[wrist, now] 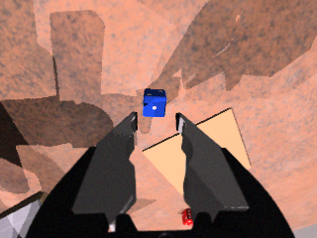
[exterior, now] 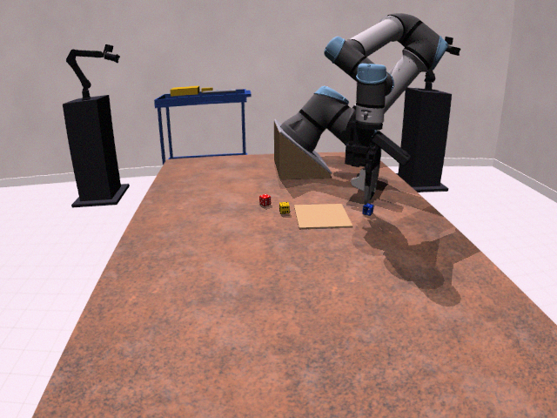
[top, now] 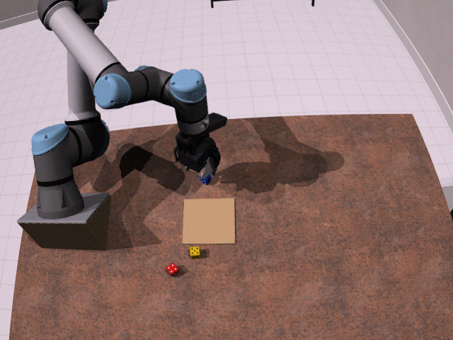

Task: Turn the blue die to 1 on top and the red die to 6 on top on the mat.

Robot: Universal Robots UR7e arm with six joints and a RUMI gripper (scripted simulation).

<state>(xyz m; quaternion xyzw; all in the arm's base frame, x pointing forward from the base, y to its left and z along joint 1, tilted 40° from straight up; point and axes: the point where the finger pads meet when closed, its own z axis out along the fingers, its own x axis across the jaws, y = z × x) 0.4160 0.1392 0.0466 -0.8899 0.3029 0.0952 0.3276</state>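
While red die [top: 172, 269] [exterior: 265, 199] [wrist: 187, 217] lies flat, four upward

Blue table frame [exterior: 202, 101] by back wall, yellow box [exterior: 184, 91] on top. Black pedestals, left one [exterior: 91, 148] and right one [exterior: 425, 135], each with jointed stand on top. Pale tiled floor [top: 292, 66] [exterior: 49, 252].

Top view: set high above the desk [top: 311, 256] [exterior: 270, 314] [wrist: 124, 50], facing steeply down, well apart from the mat [top: 208, 221] [exterior: 323, 216]. Exterior view: set above the end opposite the arm [top: 83, 40] [exterior: 378, 33], facing along the desk toward the back wall [exterior: 224, 54]. Wrist view: set close, facing down past the jaws. Shared by top and wrist: mat, blue die [top: 206, 179] [exterior: 367, 209] [wrist: 154, 106], red die [top: 172, 269] [exterior: 265, 199] [wrist: 187, 217].
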